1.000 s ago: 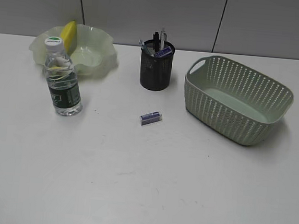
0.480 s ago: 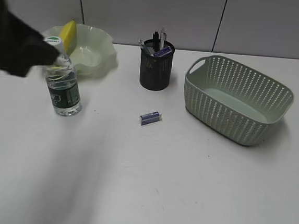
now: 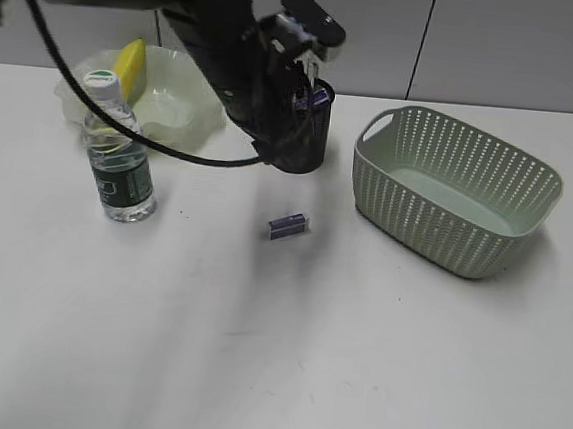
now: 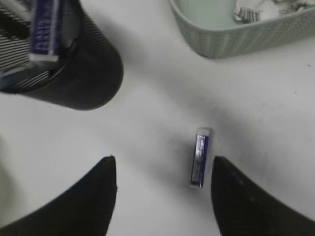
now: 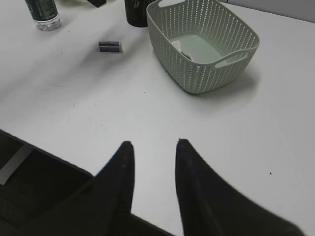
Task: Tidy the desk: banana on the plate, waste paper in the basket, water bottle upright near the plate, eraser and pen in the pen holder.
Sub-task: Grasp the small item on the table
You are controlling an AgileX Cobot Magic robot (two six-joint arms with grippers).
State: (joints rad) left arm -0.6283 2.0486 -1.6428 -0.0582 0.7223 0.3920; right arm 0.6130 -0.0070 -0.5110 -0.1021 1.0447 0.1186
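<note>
A small blue-and-white eraser (image 3: pixel 288 225) lies on the white desk (image 3: pixel 254 352) in front of the black mesh pen holder (image 3: pixel 309 146). My left arm (image 3: pixel 231 49) reaches across over the holder and hides the pen. In the left wrist view my left gripper (image 4: pixel 163 160) hangs open above the desk, with the eraser (image 4: pixel 200 157) between its fingers, close to the right one and apart from both. Another eraser (image 4: pixel 47 29) rests in the holder's mouth. The banana (image 3: pixel 131 65) lies on the plate (image 3: pixel 192 91). The water bottle (image 3: pixel 121 160) stands upright beside it. The waste paper (image 4: pixel 261 10) lies in the basket (image 3: pixel 454 189). My right gripper (image 5: pixel 155 142) is open and empty.
The basket (image 5: pixel 202 44) stands to the right of the pen holder (image 5: pixel 135 12). In the right wrist view the desk's near edge (image 5: pixel 59 157) runs just under that gripper. A grey panelled wall (image 3: pixel 502 43) backs the desk.
My left arm has swept in from the left edge, past the bottle, to above the pen holder and the loose eraser. No object on the desk has moved.
</note>
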